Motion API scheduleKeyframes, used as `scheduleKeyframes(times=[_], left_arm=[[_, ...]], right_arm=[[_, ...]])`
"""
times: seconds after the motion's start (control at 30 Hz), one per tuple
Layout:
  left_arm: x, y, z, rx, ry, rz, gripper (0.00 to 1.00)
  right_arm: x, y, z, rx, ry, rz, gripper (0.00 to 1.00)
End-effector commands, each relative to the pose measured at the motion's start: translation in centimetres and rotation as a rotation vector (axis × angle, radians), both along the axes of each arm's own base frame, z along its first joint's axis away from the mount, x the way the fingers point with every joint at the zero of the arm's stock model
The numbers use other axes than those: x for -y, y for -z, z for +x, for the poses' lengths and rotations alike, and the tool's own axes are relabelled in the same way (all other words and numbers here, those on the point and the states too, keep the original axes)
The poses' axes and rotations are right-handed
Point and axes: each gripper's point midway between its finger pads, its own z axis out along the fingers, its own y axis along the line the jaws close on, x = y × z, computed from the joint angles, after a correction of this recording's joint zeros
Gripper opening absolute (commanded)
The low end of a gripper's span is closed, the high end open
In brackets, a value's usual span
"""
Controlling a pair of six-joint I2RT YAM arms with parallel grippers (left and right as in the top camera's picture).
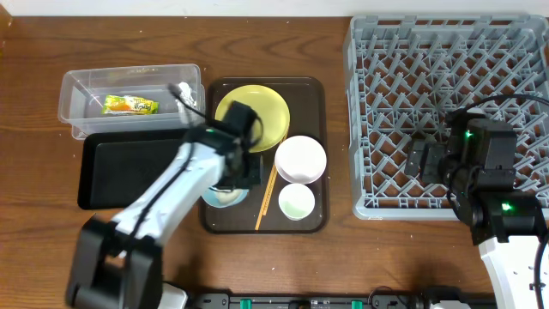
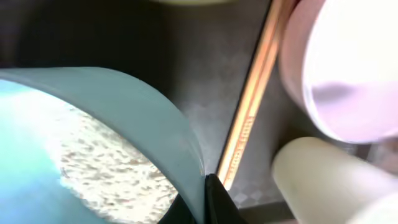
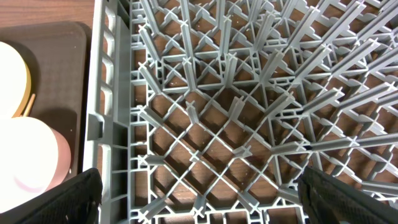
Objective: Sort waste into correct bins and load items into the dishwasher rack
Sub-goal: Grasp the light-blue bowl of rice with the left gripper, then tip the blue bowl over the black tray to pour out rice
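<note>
Left gripper [image 2: 198,194]: closed narrow on the rim of the light blue bowl [image 1: 225,198], which is at the lower-left corner of the serving tray [image 1: 311,103].
Rice grains [image 2: 106,162]: inside that bowl.
Chopsticks [image 1: 266,199]: lying on the serving tray, just right of the bowl.
Right gripper [image 3: 199,199]: spread wide and empty, over the dishwasher rack [image 1: 446,77], right of the serving tray.
Snack wrapper [image 1: 129,105]: in the clear tub [image 1: 77,86], left of the serving tray.

The green-and-yellow wrapper [image 1: 130,105] lies in the clear tub [image 1: 77,86], the white tissue [image 1: 184,93] at its right end, the black tray [image 1: 129,167] just in front. Yellow plate [image 1: 262,107], white bowl [image 1: 300,159], cup [image 1: 297,202], chopsticks [image 1: 267,194] and blue bowl [image 2: 137,118] with rice [image 2: 106,162] sit close together, left of the grey rack [image 1: 446,51].
</note>
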Motion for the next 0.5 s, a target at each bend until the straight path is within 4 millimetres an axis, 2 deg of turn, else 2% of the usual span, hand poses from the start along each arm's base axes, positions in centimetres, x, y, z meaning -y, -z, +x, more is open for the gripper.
scheduleKeyframes(times=[0.0,0.2,0.47], left_arm=[[-0.6,-3.9,1.6,0.101,0.005,-0.127,0.06],[-4.0,-6.7,3.2,0.15,-0.081,-0.35,0.06],[-10.6,-7.5,5.4,0.192,-0.264,-0.646,0.06]], right_arm=[[0.2,-0.9,0.1,0.021,0.011,0.003,0.99],[0.2,-0.9,0.2,0.023,0.011,0.003,0.99],[0.2,-0.9,0.1,0.021,0.011,0.003,0.99]])
